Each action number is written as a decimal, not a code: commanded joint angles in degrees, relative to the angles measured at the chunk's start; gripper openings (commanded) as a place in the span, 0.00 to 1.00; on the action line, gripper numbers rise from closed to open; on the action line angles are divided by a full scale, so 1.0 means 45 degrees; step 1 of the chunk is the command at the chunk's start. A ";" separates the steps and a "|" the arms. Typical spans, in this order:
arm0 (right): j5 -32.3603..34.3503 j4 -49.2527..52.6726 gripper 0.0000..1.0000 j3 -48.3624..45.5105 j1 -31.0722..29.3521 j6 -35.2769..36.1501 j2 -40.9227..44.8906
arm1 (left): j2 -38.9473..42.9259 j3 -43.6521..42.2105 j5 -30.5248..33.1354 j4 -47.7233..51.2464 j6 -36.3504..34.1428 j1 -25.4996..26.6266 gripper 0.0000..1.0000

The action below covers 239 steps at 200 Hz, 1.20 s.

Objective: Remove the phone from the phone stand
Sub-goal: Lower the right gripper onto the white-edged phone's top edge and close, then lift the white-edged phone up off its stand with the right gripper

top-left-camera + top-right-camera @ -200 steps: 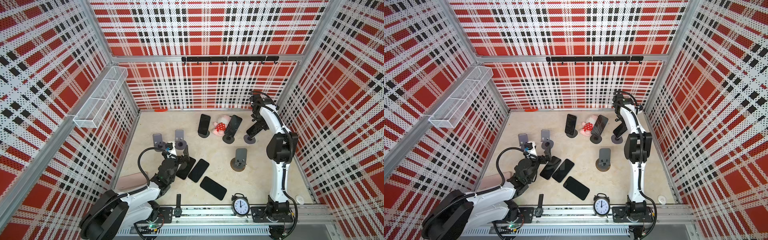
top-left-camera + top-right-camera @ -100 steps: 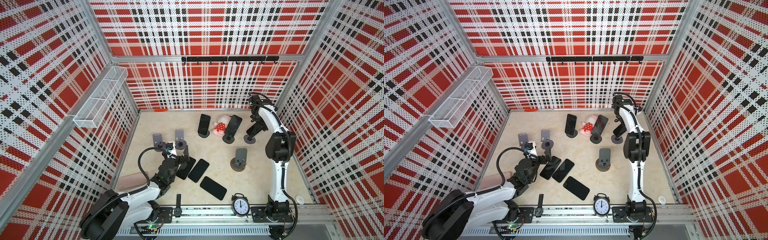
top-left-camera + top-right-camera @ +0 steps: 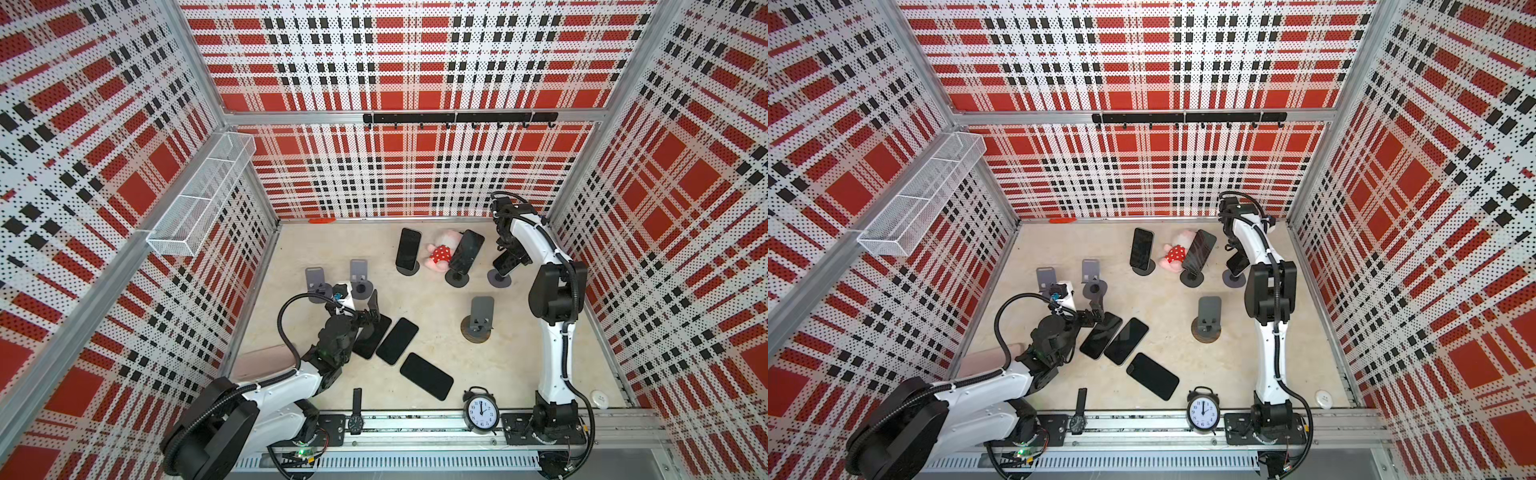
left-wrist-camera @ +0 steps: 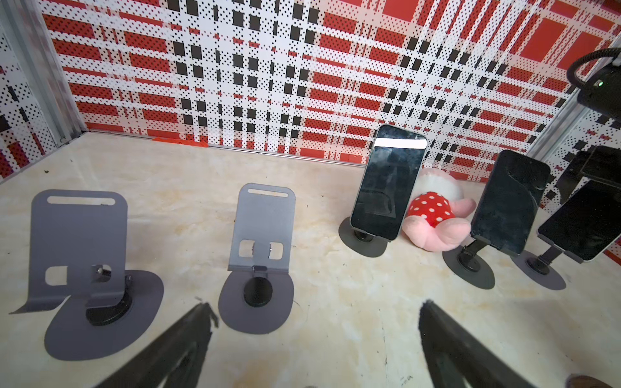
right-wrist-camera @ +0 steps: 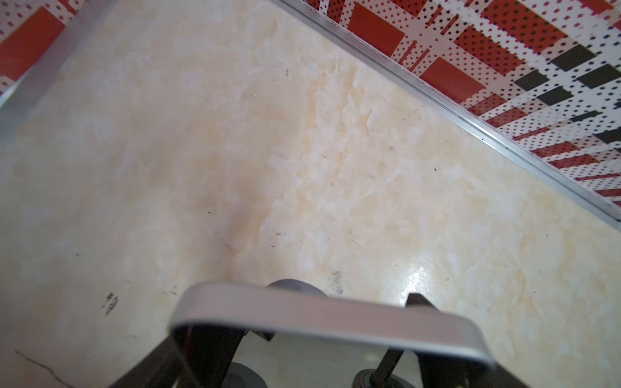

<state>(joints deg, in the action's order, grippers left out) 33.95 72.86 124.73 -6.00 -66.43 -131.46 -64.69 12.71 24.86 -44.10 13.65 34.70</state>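
A dark phone (image 3: 505,264) leans on the rightmost phone stand (image 3: 498,279) at the back right, seen in both top views (image 3: 1237,264). My right gripper (image 3: 509,251) reaches down over its top end. In the right wrist view the phone's silver edge (image 5: 319,315) lies across the gap between the two black fingers (image 5: 208,352); whether they touch it does not show. My left gripper (image 3: 371,316) hangs open and empty over the floor near two bare stands, its fingertips (image 4: 201,315) wide apart.
Two more phones (image 3: 408,249) (image 3: 466,251) lean on stands with a pink plush toy (image 3: 440,253) between them. Empty stands (image 3: 315,282) (image 3: 359,276) (image 3: 480,316), three flat phones (image 3: 397,340), an alarm clock (image 3: 481,411) and a watch (image 3: 356,415) are around.
The right arm has shifted slightly at the back-right phone. The left arm has not moved.
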 commanded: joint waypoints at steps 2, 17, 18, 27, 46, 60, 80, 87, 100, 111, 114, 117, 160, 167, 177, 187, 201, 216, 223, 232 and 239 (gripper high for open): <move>0.0404 -0.0174 0.86 0.0061 -0.0044 0.0403 0.0756 | -0.0173 0.0398 -0.0076 0.0033 0.0051 0.0022 0.98; 0.0445 -0.0176 0.85 0.0077 -0.0039 0.0528 0.0794 | -0.0215 0.0432 -0.0076 0.0046 0.0040 0.0017 0.98; 0.0454 -0.0185 0.85 0.0077 -0.0046 0.0546 0.0804 | -0.0215 0.0425 -0.0076 0.0049 0.0056 0.0011 0.98; 0.0491 -0.0161 0.85 0.0059 -0.0042 0.0610 0.0843 | -0.0215 0.0427 -0.0066 0.0041 0.0051 0.0004 0.98; 0.0523 -0.0232 0.84 0.0031 -0.0041 0.0873 0.0892 | -0.0215 0.0423 -0.0051 0.0053 0.0072 0.0005 0.98; 0.0473 -0.0364 0.84 -0.0018 -0.0034 0.1148 0.0965 | -0.0246 0.0437 -0.0018 0.0063 0.0060 0.0004 0.98; 0.0233 -0.0877 0.84 -0.0308 -0.0047 0.1773 0.1158 | -0.0304 0.0470 -0.0019 0.0064 0.0092 0.0009 0.98; 0.0182 -0.1034 0.84 -0.0428 -0.0034 0.1924 0.1236 | -0.0313 0.0476 -0.0023 0.0074 0.0081 0.0019 0.98; 0.0097 -0.1350 0.84 -0.0653 -0.0034 0.2316 0.1392 | -0.0337 0.0496 -0.0014 0.0090 0.0078 -0.0015 0.98; 0.0003 -0.1553 0.84 -0.0806 -0.0037 0.2595 0.1511 | -0.0332 0.0496 0.0012 0.0110 0.0077 -0.0012 0.98; -0.0032 -0.1605 0.83 -0.0835 -0.0047 0.2676 0.1541 | -0.0332 0.0496 0.0013 0.0094 0.0080 -0.0015 0.98; -0.0054 -0.1687 0.83 -0.0890 -0.0035 0.2752 0.1565 | -0.0332 0.0496 0.0016 0.0110 0.0085 -0.0006 0.98; -0.0259 -0.2173 0.83 -0.1315 -0.0037 0.3520 0.1863 | -0.0535 0.0554 -0.0066 0.0102 0.0111 -0.0034 0.98; -0.0297 -0.2225 0.83 -0.1354 -0.0049 0.3634 0.1887 | -0.0556 0.0574 -0.0076 0.0101 0.0101 -0.0034 0.98; -0.0331 -0.2345 0.83 -0.1454 -0.0036 0.3821 0.1944 | -0.0586 0.0584 -0.0056 0.0109 0.0111 -0.0035 0.98; -0.0410 -0.2470 0.83 -0.1557 -0.0034 0.4024 0.2020 | -0.0606 0.0576 -0.0061 0.0099 0.0108 -0.0019 0.98; -0.0455 -0.2630 0.83 -0.1774 -0.0046 0.4235 0.2139 | -0.0607 0.0574 -0.0046 0.0093 0.0119 -0.0035 0.98; -0.0481 -0.2781 0.82 -0.2071 -0.0038 0.4416 0.2302 | -0.0625 0.0585 -0.0037 0.0096 0.0128 -0.0035 0.98; -0.0513 -0.2864 0.82 -0.2204 -0.0045 0.4511 0.2380 | -0.0621 0.0584 -0.0038 0.0100 0.0125 -0.0047 0.98; -0.0582 -0.2982 0.82 -0.2407 -0.0035 0.4635 0.2505 | -0.0642 0.0591 -0.0037 0.0096 0.0121 -0.0054 0.98; -0.0630 -0.3125 0.82 -0.2592 -0.0034 0.4754 0.2612 | -0.0628 0.0594 -0.0037 0.0111 0.0126 -0.0054 0.98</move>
<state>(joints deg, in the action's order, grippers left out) 31.22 60.51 114.89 -6.00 -47.44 -123.52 -67.18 13.67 24.64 -43.99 13.89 34.68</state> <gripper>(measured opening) 0.824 0.982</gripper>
